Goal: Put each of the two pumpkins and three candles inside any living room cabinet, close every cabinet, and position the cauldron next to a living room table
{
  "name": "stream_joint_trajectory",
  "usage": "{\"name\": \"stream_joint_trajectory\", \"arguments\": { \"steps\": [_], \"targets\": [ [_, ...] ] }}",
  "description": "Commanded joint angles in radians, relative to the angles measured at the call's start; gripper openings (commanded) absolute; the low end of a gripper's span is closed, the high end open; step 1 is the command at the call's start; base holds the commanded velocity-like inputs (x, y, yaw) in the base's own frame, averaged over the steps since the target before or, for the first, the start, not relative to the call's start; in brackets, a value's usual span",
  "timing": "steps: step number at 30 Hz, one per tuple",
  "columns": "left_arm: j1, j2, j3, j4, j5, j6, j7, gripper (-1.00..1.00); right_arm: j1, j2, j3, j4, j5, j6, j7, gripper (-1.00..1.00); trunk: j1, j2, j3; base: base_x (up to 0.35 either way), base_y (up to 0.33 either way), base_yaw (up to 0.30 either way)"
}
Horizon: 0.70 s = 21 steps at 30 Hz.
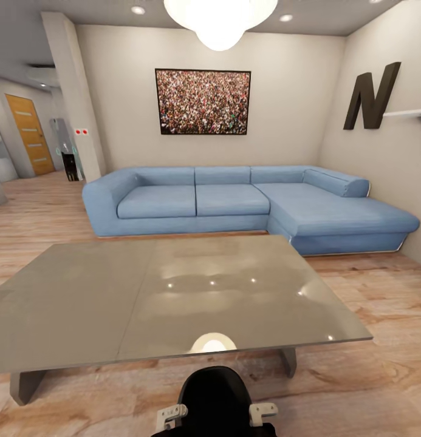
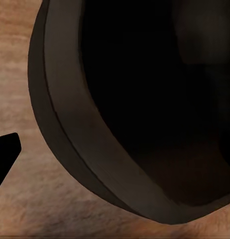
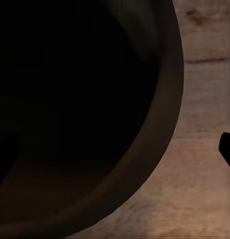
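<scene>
The black cauldron (image 1: 214, 397) sits at the bottom of the head view, just in front of the near edge of the grey glossy table (image 1: 113, 303). My left gripper (image 1: 172, 416) and right gripper (image 1: 263, 413) flank it, pale parts showing at either side. The left wrist view is close on the cauldron's rim (image 2: 70, 134) over wood floor; the left gripper (image 2: 115, 149) straddles the rim, one dark fingertip (image 2: 5, 149) standing well clear outside it. The right gripper (image 3: 115, 149) straddles the rim (image 3: 167, 124) likewise, with its outer fingertip (image 3: 227, 149) apart from it. Both look open.
A long blue corner sofa (image 1: 234, 203) stands beyond the table against the far wall, under a framed picture (image 1: 202, 101). A hallway with an orange door (image 1: 30, 133) opens at the left, past a pillar (image 1: 73, 97). Wood floor runs on both sides of the table.
</scene>
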Motion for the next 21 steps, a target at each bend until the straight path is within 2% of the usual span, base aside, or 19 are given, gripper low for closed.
{"name": "stream_joint_trajectory", "arguments": {
  "steps": [1, 15, 21],
  "targets": [
    [0.0, 0.0, -0.002, -0.002, 0.01, 0.007, -0.001, 1.0, 0.0, -0.001, 0.006, -0.002, -0.002, 0.007, -0.005, 1.0, -0.004, 0.007, 0.002, -0.019, 0.0, 0.0],
    [0.0, 0.0, -0.002, -0.002, 0.01, 0.007, -0.001, 1.0, 0.001, -0.002, 0.006, -0.002, -0.002, 0.009, -0.004, 1.0, -0.058, 0.105, 0.046, -0.002, 0.0, 0.0],
    [0.0, 0.0, -0.002, -0.002, 0.01, 0.007, -0.001, 1.0, 0.001, -0.002, 0.006, -0.002, -0.002, 0.009, -0.004, 1.0, -0.081, 0.147, 0.065, -0.146, 0.0, 0.0]
  ]
}}
